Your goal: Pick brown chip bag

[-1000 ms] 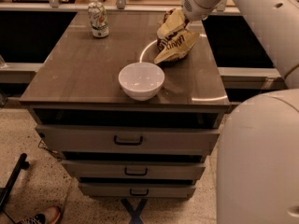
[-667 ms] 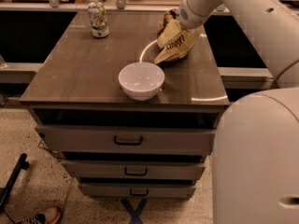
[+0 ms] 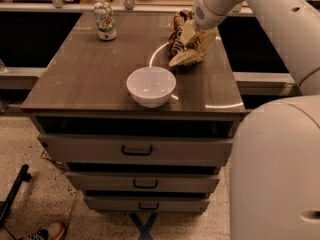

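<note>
The brown chip bag (image 3: 191,50) is at the back right of the wooden table top (image 3: 100,79), crumpled and tilted, its tan-gold lower part pointing towards the white bowl. My gripper (image 3: 186,33) comes down from the upper right and is still closing on the bag's upper part. The bag's lower tip is at or just above the table surface. The dark brown top of the bag (image 3: 177,25) shows left of the fingers.
A white bowl (image 3: 151,86) stands at the front middle of the table. A green-and-white drink can (image 3: 105,21) stands at the back left. Drawers (image 3: 136,150) sit below the table top. My white arm and body (image 3: 280,134) fill the right side.
The gripper has closed in on the bag. The bag has crumpled and tipped up, with its top drawn slightly left and upward. Bowl and can have not moved.
</note>
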`<state>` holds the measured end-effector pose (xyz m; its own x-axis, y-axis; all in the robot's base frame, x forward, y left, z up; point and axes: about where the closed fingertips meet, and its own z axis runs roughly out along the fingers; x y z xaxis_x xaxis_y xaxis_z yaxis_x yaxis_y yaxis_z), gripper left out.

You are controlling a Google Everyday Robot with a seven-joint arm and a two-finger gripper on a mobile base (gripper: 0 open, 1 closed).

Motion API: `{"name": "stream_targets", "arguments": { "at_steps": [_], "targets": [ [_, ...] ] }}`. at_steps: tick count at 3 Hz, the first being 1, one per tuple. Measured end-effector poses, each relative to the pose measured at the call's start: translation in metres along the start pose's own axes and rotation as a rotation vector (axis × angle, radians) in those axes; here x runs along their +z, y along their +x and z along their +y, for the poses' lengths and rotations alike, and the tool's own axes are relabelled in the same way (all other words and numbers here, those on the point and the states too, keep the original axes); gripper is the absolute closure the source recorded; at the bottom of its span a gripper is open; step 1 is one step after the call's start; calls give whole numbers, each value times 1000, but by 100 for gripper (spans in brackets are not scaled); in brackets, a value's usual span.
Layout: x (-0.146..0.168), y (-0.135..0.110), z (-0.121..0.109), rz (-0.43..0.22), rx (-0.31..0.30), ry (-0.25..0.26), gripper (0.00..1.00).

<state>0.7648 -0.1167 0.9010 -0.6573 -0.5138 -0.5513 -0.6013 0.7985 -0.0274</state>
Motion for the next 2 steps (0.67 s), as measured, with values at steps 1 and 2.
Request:
{"name": "stream_targets", "arguments": {
  "at_steps": [1, 2],
  "targets": [
    [-36, -12, -8, -100, -10, -7, 88],
    [-92, -26, -19, -246, -43, 13, 100]
  ]
}}
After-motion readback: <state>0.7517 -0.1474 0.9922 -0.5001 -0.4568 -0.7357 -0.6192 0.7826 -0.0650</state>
